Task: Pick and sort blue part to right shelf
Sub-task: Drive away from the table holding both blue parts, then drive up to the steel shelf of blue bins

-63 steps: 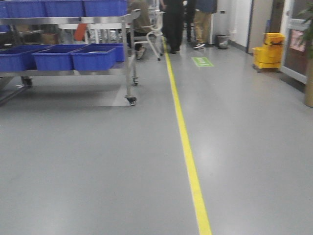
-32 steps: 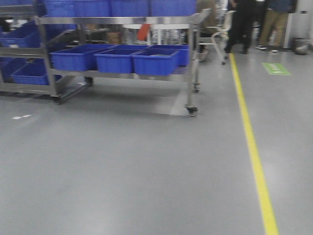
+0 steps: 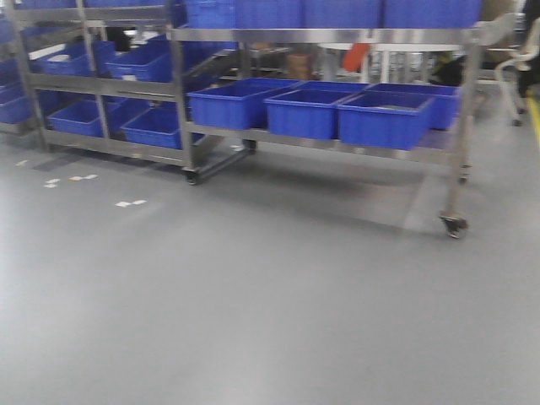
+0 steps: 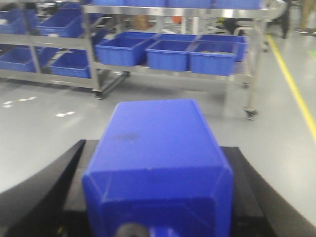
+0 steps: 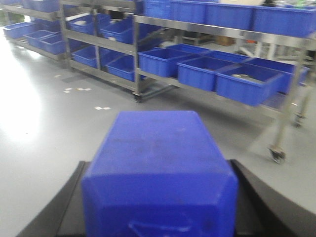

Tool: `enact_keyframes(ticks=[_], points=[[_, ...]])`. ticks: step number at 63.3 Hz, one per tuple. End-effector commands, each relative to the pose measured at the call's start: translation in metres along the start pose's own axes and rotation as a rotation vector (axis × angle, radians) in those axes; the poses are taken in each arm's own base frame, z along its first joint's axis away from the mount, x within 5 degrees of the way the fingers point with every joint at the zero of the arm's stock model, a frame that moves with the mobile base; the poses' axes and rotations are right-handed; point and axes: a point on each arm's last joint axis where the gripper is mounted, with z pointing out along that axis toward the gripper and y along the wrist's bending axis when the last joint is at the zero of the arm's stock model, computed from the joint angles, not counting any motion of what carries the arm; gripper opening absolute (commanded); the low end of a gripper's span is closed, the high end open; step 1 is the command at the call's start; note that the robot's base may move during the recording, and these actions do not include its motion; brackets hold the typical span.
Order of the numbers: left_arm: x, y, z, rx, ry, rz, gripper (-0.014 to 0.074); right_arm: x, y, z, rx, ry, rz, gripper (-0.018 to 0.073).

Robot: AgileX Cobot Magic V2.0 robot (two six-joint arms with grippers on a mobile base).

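Observation:
A chunky blue part (image 4: pixel 155 133) fills the lower middle of the left wrist view, with my left gripper (image 4: pixel 158 148) shut on it, black fingers (image 4: pixel 74 168) tight against both sides. In the right wrist view a similar blue part (image 5: pixel 158 143) sits the same way in my right gripper (image 5: pixel 158 165), which is shut on it. Ahead stands the right shelf (image 3: pixel 329 35), a wheeled steel rack carrying blue crates (image 3: pixel 384 118) on its lower level. The same shelf (image 4: pixel 173 11) shows in the left wrist view, and the shelf (image 5: pixel 222 32) stands across the floor in the right wrist view. Neither gripper appears in the front view.
A second steel rack (image 3: pixel 93 84) with more blue crates stands left of the shelf. The shelf's caster (image 3: pixel 454 224) sticks out at floor level. White marks (image 3: pixel 126 203) dot the grey floor. A yellow floor line (image 4: pixel 291 84) runs right of the shelf; a chair (image 3: pixel 515 67) stands beyond.
The front view has swung left. The racks have slid from the upper left to fill the top of the frame. The people and the yellow bucket have left the view.

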Motion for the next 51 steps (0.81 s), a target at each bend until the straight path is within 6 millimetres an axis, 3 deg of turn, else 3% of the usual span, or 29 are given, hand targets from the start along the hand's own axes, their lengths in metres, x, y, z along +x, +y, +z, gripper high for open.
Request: enact_keyframes(ticks=[1, 51], points=[[-0.0153, -0.0013, -0.0014, 0.019, -0.095, 0.006, 0.0333, -0.0157, 0.0004, -0.0005, -0.001, -0.101, -0.022, 0.0192], [-0.0152, -0.0016, -0.0014, 0.018, -0.095, 0.002, 0.0333, -0.0157, 0.0004, -0.0005, -0.001, -0.102, -0.022, 0.0192]])
